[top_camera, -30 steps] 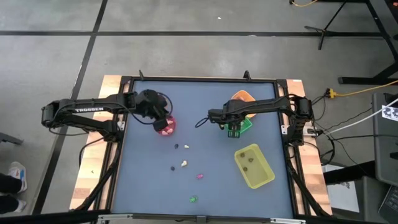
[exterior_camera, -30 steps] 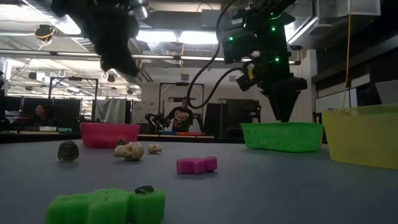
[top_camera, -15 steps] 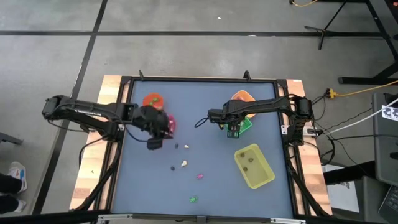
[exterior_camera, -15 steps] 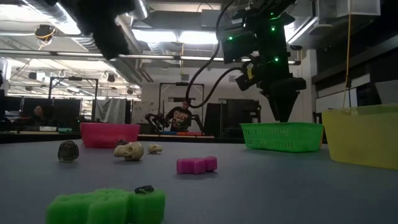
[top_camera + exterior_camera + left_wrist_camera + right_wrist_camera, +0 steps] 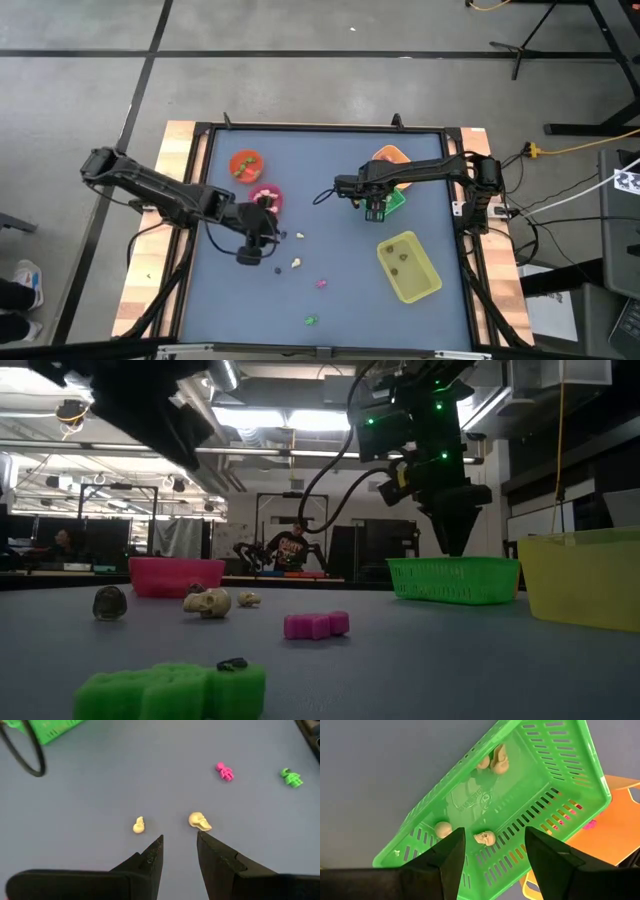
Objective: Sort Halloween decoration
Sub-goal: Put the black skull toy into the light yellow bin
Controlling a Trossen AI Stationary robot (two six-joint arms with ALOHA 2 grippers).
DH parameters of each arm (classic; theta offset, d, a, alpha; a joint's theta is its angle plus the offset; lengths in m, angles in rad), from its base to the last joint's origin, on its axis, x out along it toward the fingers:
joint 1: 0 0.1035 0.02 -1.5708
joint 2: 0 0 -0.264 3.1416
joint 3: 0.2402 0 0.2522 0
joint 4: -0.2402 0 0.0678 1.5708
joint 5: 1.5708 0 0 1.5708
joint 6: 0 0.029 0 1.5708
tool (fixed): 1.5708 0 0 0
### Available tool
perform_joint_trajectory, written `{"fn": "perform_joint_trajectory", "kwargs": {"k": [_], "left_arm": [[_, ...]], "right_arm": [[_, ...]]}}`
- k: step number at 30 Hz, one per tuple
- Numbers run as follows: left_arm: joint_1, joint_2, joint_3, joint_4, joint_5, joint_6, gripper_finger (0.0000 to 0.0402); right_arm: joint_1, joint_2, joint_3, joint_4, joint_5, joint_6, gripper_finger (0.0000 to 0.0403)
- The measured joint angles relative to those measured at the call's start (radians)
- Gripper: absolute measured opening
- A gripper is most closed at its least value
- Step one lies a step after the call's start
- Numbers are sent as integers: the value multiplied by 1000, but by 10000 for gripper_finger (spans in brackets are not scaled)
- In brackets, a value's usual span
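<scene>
Blue-grey tabletop (image 5: 330, 190) carries a handful of loose trinkets near its middle: two cream skulls (image 5: 200, 821), a pink figure (image 5: 224, 771) and a green figure (image 5: 291, 777). Left gripper (image 5: 179, 851) hangs well above the table, left of the larger skull, fingers apart and empty, while the right gripper (image 5: 492, 851) hovers over the green tray (image 5: 580, 775), jaws spread, with more cream skulls (image 5: 484, 838) lying inside

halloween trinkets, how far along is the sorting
Partly done. Cream skulls already lie in the green tray, with the open right tool over it, empty. The left tool, open and holding nothing, hovers near a cream skull on the table. Still loose: a smaller cream piece, a pink figure and a green figure.
</scene>
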Motion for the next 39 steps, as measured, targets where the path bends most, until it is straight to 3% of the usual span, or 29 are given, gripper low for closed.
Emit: {"fn": "perform_joint_trajectory", "kwargs": {"k": [5,10,21,27,39], "left_arm": [[-3,97,0,58,-33,1,103],[-3,188,0,64,-138,-5,103],[-3,340,0,68,-223,-346,103],[-3,372,0,68,-257,-462,103],[-3,372,0,68,-261,-525,103]], "right_arm": [[0,0,0,0,0,0,205],[0,0,0,0,0,0,205],[0,0,0,1,0,0,205],[0,0,0,6,0,0,205],[0,0,0,34,0,0,205]]}}
